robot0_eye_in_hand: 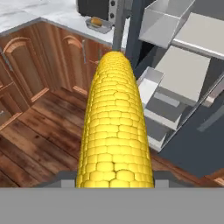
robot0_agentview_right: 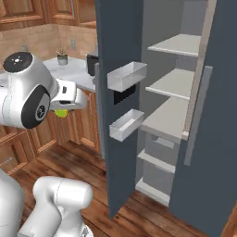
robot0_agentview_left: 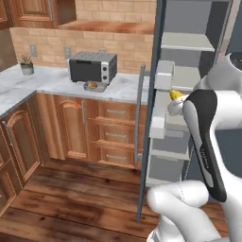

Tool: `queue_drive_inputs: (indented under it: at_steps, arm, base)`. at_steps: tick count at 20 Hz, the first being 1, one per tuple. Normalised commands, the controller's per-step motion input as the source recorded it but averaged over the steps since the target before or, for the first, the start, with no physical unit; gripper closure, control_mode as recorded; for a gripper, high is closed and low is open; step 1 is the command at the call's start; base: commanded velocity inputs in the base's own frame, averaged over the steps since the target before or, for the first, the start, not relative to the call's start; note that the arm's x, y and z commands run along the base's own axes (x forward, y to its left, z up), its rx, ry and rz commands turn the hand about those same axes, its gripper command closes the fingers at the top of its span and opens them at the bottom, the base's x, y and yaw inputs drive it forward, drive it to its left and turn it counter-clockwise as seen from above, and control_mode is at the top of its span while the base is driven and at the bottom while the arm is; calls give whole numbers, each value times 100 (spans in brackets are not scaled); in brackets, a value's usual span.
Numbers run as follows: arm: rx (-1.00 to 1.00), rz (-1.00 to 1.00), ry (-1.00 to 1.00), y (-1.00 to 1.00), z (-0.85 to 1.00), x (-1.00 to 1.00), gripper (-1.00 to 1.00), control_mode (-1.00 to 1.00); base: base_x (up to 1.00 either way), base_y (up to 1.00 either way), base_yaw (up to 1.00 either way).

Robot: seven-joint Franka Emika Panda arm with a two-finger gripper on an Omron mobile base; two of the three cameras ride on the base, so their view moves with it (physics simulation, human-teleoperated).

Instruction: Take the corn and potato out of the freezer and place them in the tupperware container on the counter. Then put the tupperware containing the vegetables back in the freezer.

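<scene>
Carrying the corn [robot0_eye_in_hand: 114, 127] clamped in my tool [robot0_eye_in_hand: 114, 183], I keep it level w/ a wide swing past the freezer [robot0_agentview_left: 150, 118] door twd the tupperware container [robot0_agentview_left: 94, 86] on the counter [robot0_agentview_left: 124, 87].

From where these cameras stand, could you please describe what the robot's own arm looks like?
The arm is glossy white, built of rounded, bulbous segments. A long black panel runs down one link in the left base view. In the right base view a joint cap shows a dark grey disc, and another a small dark circular mark on top.
</scene>
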Motion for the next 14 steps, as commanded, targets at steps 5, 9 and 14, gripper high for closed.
queue_drive_inputs:
  at_steps: [5, 9, 14]
  arm:
    - [0, 0, 0, 0, 0, 0, 100, 100]
    - [0, 0, 0, 0, 0, 0, 100, 100]
    - [0, 0, 0, 0, 0, 0, 100, 100]
  base:
    - [60, 100, 37]
    - [100, 65, 12]
    - [100, 20, -22]
